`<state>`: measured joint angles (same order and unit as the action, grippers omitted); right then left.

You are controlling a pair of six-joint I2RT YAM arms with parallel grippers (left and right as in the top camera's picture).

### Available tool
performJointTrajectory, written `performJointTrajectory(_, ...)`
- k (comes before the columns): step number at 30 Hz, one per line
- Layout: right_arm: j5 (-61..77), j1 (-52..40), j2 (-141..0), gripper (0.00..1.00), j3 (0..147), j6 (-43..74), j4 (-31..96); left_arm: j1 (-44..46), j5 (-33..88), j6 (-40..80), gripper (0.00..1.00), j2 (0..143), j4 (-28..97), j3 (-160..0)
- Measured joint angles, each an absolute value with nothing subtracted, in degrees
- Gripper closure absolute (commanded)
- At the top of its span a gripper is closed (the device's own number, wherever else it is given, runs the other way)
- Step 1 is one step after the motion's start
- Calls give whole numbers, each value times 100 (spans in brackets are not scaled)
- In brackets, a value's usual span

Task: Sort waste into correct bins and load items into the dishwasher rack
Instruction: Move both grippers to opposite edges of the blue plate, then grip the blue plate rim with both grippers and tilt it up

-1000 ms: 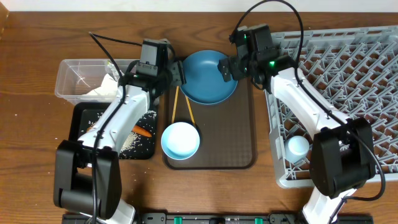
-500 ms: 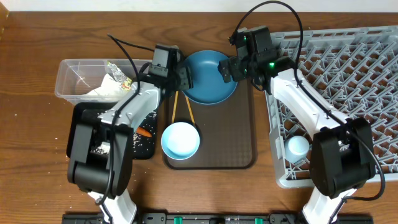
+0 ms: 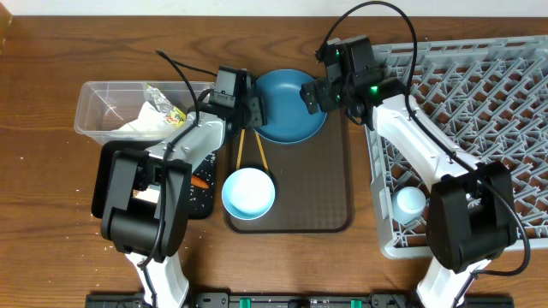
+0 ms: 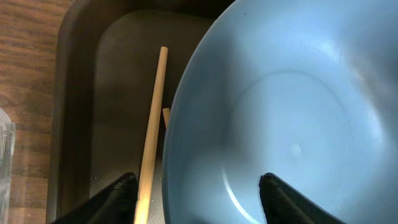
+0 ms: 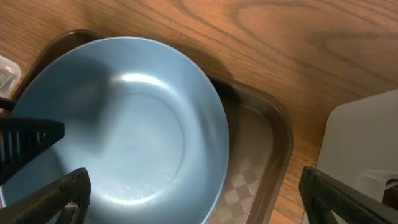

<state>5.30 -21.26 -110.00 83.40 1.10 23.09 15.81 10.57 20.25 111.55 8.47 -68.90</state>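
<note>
The blue plate lies at the far end of the brown serving tray. My left gripper is open at the plate's left rim. In the left wrist view its fingers straddle the plate's rim and one chopstick. My right gripper is open over the plate's right side; in the right wrist view its fingers span the plate and the tray edge. The chopsticks lie beside the bowl. A light-blue cup sits in the rack. The pink cup is out of view.
The clear tub holds the white napkin and the snack wrapper. The black tray holds the carrot and rice, partly hidden by my left arm. The rack's corner is close on my right gripper's right.
My left gripper has moved right from beside the tub to the plate's left rim, uncovering the wrapper in the tub. The right arm and the plate have not moved.
</note>
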Motion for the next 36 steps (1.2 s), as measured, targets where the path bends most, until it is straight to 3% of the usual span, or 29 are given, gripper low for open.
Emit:
performJointTrajectory(12, 530, -2126, -11000, 1, 8337, 110, 2331, 1588, 1052, 2034, 55, 11312, 738, -6890)
performJointTrajectory(13, 530, -2126, -11000, 1, 8340, 110, 2331, 1588, 1052, 2034, 60, 11347, 738, -6890)
performJointTrajectory(15, 530, -2126, -11000, 1, 8340, 110, 2333, 1588, 1052, 2078, 81, 11426, 722, -6890)
performJointTrajectory(18, 530, -2126, -11000, 1, 8340, 110, 2333, 1590, 1015, 2088, 93, 11448, 685, -6890)
performJointTrajectory(31, 600, -2123, -11000, 1, 8340, 176, 2331, 1579, 1013, 2073, 94, 11220, 637, -6890)
performJointTrajectory(36, 1236, -2047, -10956, 1, 8350, 217, 2357, 1579, 1011, 2071, 94, 10886, 690, -6890)
